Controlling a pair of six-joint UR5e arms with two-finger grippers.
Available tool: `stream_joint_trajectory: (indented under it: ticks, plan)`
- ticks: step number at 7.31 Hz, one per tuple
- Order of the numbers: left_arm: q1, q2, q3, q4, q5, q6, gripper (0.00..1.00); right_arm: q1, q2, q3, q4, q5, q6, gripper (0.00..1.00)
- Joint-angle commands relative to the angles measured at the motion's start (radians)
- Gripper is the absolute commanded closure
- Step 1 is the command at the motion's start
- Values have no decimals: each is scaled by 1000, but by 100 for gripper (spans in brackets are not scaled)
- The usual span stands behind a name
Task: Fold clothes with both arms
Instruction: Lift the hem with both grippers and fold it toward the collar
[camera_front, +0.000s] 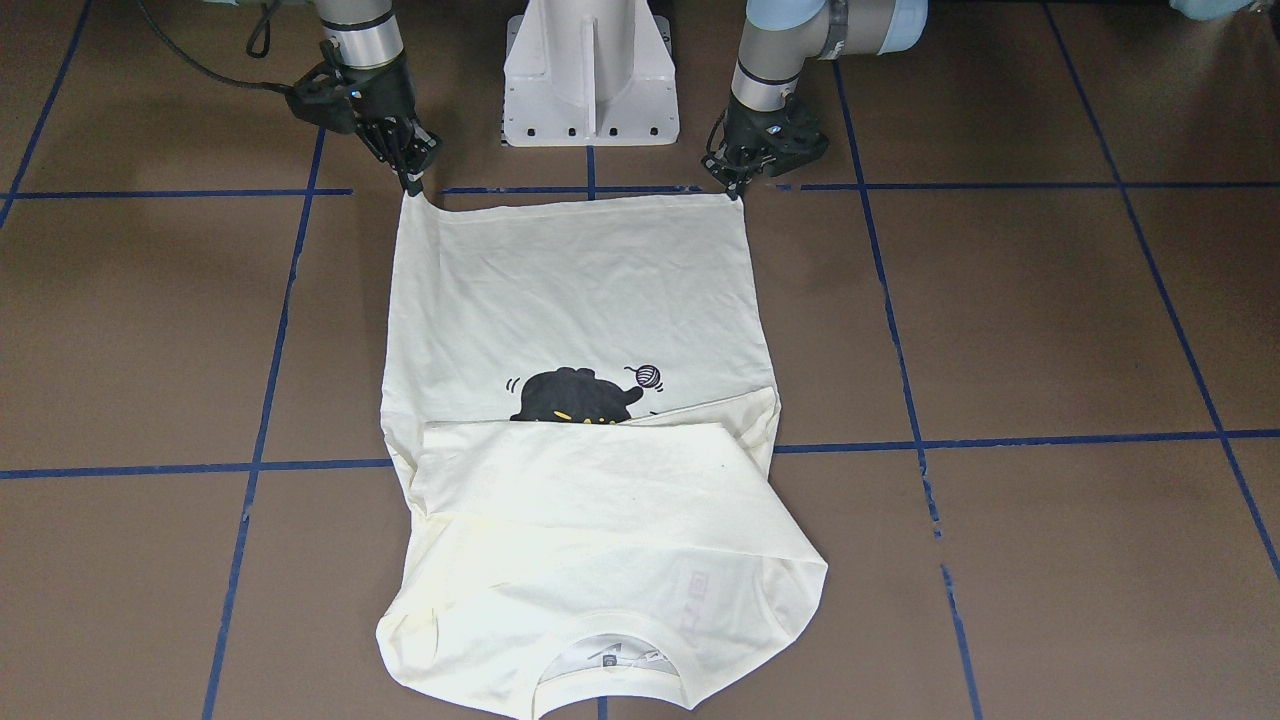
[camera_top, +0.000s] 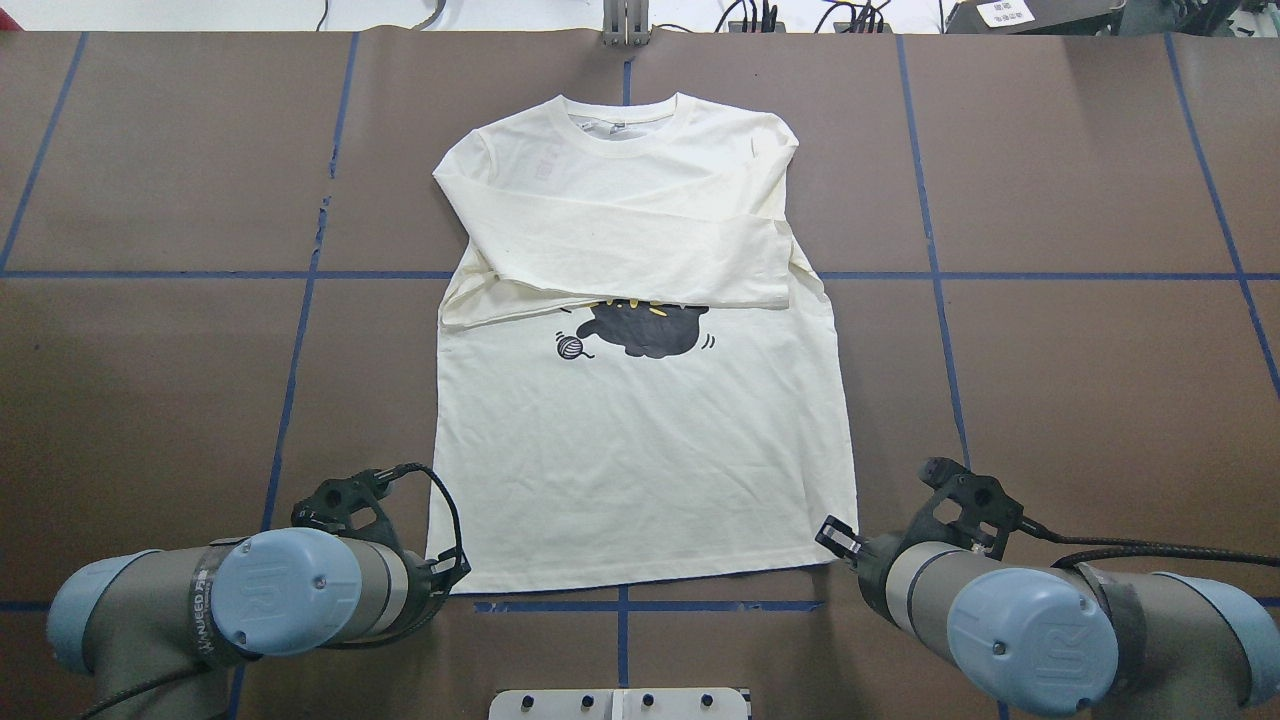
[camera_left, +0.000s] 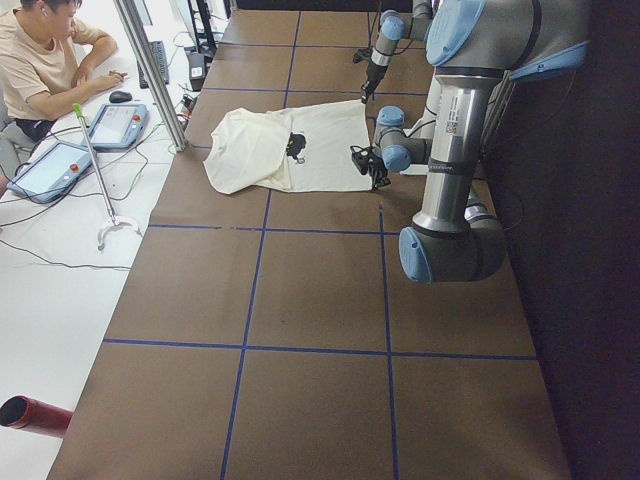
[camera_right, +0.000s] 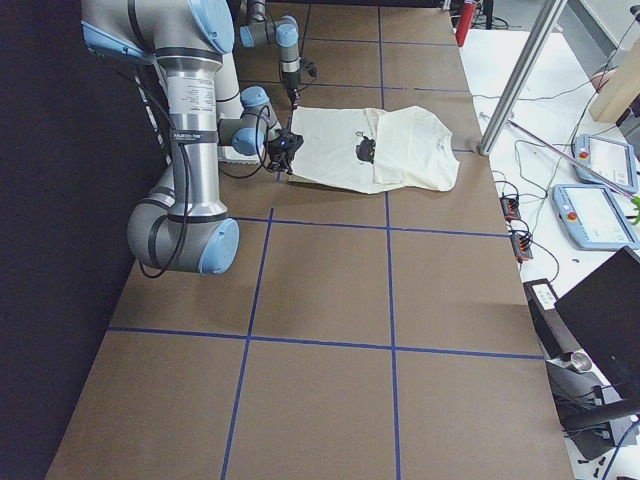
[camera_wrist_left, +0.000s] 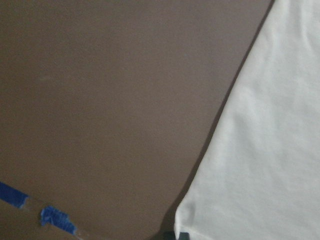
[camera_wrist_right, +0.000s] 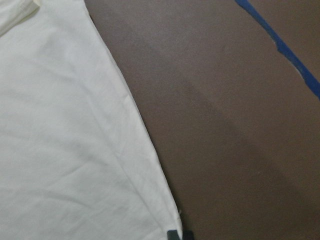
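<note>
The cream-white shirt (camera_front: 580, 290) lies flat on the brown table, print side up, with the black cat (camera_front: 580, 397) and yarn ball showing. Its sleeves are folded across the chest, and the collar lies on the side far from me (camera_top: 620, 115). My left gripper (camera_front: 741, 190) is shut on the hem corner on my left (camera_top: 445, 575). My right gripper (camera_front: 412, 185) is shut on the other hem corner (camera_top: 835, 540). The left corner sits low at the table, the right one is raised a little. The wrist views show shirt cloth (camera_wrist_left: 270, 150) (camera_wrist_right: 65, 150) running down to a fingertip at the bottom edge.
The white pedestal base (camera_front: 590, 80) stands between the arms, just behind the hem. Blue tape lines (camera_front: 250, 465) grid the brown table. An operator (camera_left: 40, 60) sits past the far table edge with tablets (camera_left: 115, 125) and a metal post (camera_left: 150, 70).
</note>
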Motion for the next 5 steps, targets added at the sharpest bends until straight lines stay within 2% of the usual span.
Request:
stream_joint_trajectory:
  ticks: [1,2,3,4,5]
  plan:
    - [0,2,-68,55,-2,1,100,-21,-5,29,0,15,3,100]
    - [8,32,-117,79,-2,9,100,-76,-43,60,0,23,3,100]
    - [49,115,-203,78,-2,23,100,-118,-81,110,-2,24,3,100]
    - [60,140,-255,80,-7,26,100,-141,-135,156,0,26,3,100]
    - [58,145,-281,78,-66,12,100,-159,-169,190,0,29,3,100]
